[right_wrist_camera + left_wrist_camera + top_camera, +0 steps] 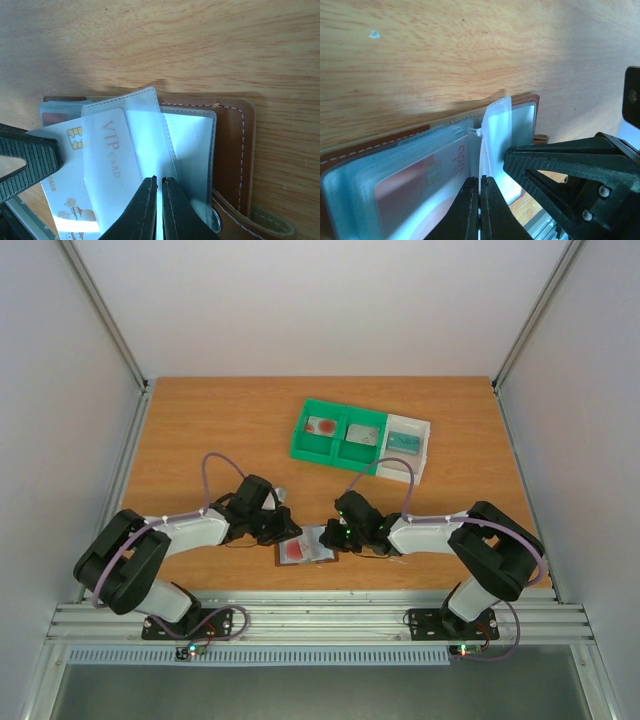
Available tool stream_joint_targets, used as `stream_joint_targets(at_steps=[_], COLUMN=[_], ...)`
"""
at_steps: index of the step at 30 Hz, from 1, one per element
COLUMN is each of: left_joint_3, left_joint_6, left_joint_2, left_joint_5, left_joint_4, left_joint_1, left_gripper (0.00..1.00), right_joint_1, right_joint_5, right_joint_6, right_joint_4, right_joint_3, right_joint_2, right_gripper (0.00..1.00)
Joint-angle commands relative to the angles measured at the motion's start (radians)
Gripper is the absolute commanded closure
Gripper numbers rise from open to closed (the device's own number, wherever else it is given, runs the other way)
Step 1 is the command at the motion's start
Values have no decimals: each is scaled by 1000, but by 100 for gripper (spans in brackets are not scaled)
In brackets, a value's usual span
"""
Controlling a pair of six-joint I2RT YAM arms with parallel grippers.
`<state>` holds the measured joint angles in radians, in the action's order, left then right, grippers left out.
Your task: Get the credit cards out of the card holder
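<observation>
Left gripper (479, 205), jaws clamped on a clear sleeve (497, 130) of the open card holder (305, 550). Right gripper (158, 207), jaws pinching a plastic pocket (150, 125) holding a VIP card (112, 150). Card holder lies at 6 o'clock on the table (200, 430), between both grippers; tray (330, 455) at its 1 o'clock.

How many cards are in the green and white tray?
3: reddish card left, greyish card middle, teal card in the white right compartment. Any stacked beneath would be hidden.
</observation>
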<state>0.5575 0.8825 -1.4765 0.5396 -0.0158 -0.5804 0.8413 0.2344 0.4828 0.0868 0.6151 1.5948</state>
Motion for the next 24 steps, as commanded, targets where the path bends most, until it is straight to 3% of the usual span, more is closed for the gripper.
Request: stream_joint_targets(at_steps=[1, 9, 24], left_joint_3=[10, 34, 47], left_joint_6=[-34, -47, -52], left_joint_2=[38, 137, 268], left_joint_5=[-40, -94, -176], left_joint_4=[-84, -206, -346], left_joint_1=[-2, 0, -1], left_gripper=[100, 100, 100], right_joint_1=[-1, 1, 53], right_joint_5=[-58, -60, -164], right_joint_6=[12, 28, 44], right_joint_4=[-120, -176, -387], right_joint_3=[-28, 4, 98], right_joint_2=[18, 10, -98], right_gripper=[93, 92, 71])
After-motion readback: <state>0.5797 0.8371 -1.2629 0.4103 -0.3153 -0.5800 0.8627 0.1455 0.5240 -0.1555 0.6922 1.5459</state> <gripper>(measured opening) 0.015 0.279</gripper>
